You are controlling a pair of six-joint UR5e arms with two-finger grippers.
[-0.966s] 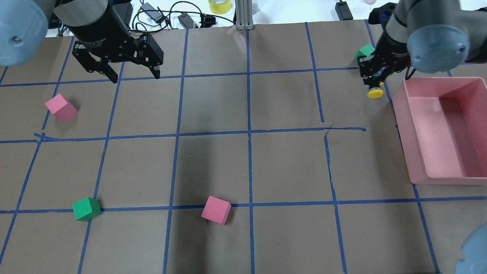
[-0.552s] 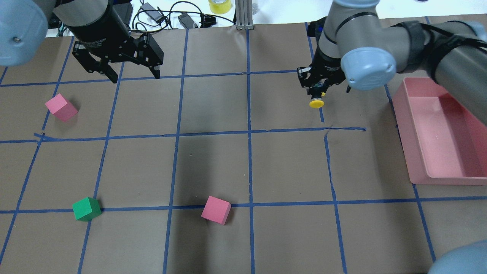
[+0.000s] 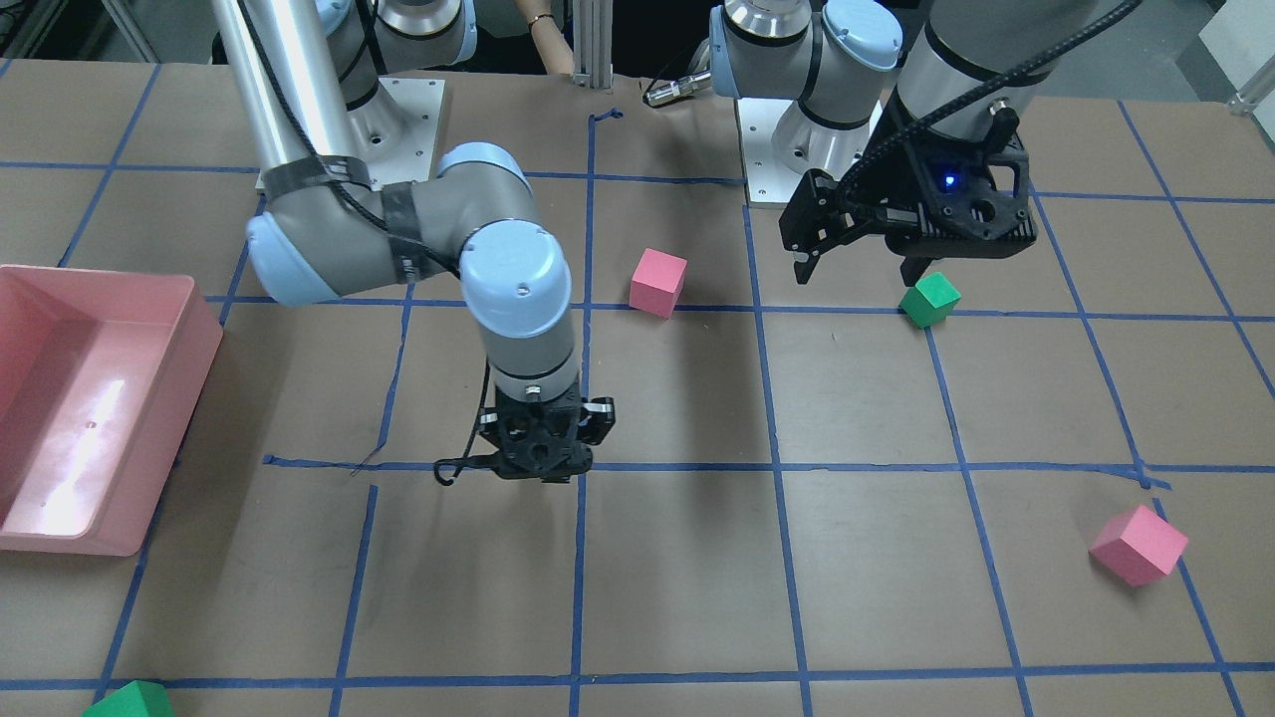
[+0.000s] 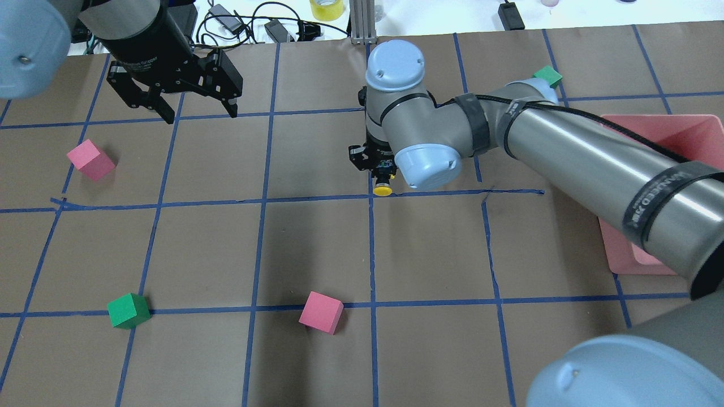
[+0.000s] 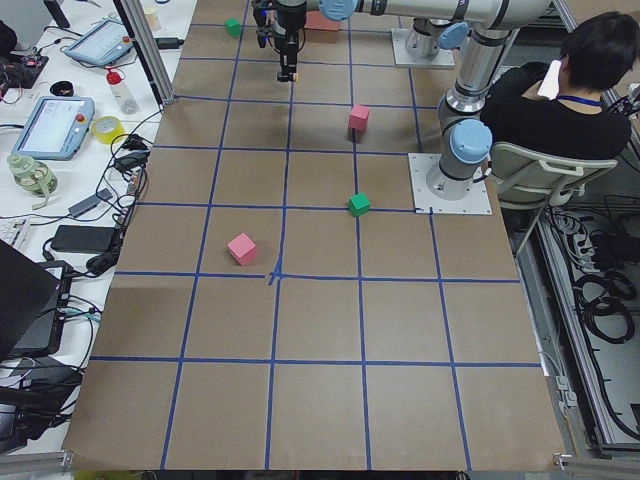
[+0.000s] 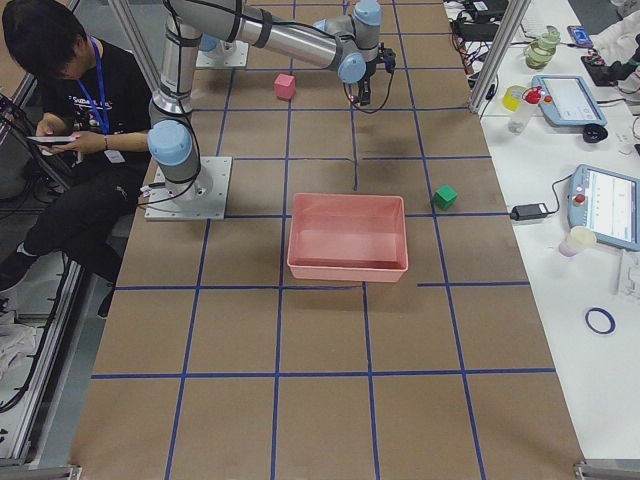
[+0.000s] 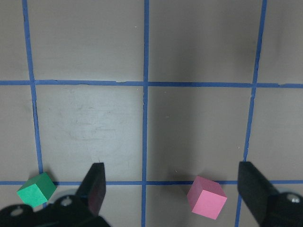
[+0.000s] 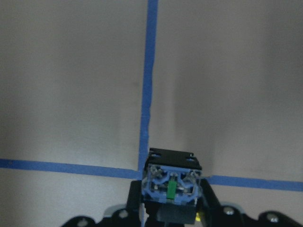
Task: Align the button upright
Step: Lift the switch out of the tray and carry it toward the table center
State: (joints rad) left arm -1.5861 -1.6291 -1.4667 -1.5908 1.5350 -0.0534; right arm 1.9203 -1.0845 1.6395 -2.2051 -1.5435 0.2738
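My right gripper (image 4: 383,180) is shut on the button (image 4: 383,190) and hangs over the crossing of blue tape lines at the table's middle. The yellow cap pokes out below the fingers. In the right wrist view the button's blue and black back end (image 8: 173,185) sits between the fingers and the cap is hidden. In the front-facing view the right gripper (image 3: 543,466) hides the button. My left gripper (image 4: 195,110) is open and empty at the far left, above the table. It also shows in the front-facing view (image 3: 862,271) and the left wrist view (image 7: 173,189).
Pink cubes (image 4: 90,160) (image 4: 321,312) and green cubes (image 4: 129,310) (image 4: 547,75) lie scattered on the table. A pink bin (image 3: 194,329) stands on my right side, partly under the right arm. A person (image 5: 560,100) sits behind the robot.
My right arm has swung left with the button in its gripper, from beside the pink bin to the table's middle. The left arm has not moved.
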